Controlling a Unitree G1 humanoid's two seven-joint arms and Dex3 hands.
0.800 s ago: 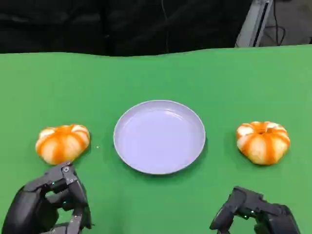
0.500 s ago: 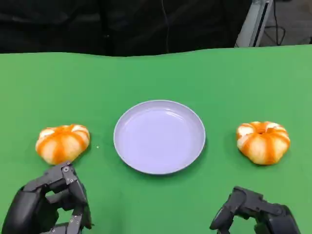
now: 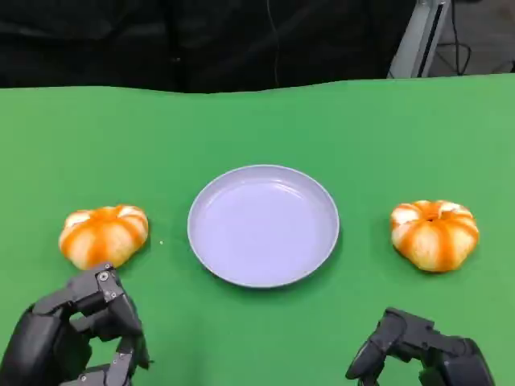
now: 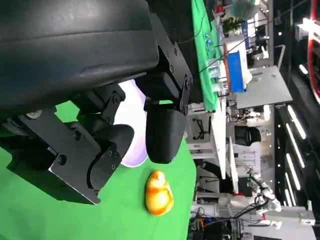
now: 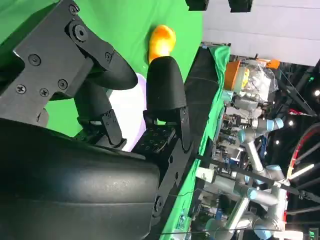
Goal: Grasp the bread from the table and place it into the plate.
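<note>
While the plate (image 3: pixel 263 226) sits centre-table, one bread (image 3: pixel 104 235) lies left of it, another bread (image 3: pixel 434 233) right; left hand (image 3: pixel 76 334) and right hand (image 3: pixel 418 350) hover near, fingers nearly closed, holding nothing.

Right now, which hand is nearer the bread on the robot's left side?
Left. The left hand sits just below that bread, clear of it; the right hand is far across, past the plate.

Plate (image 3: pixel 263 226) centre; bread (image 3: pixel 103 236) left, bread (image 3: pixel 434 234) right; hands low, empty.
</note>
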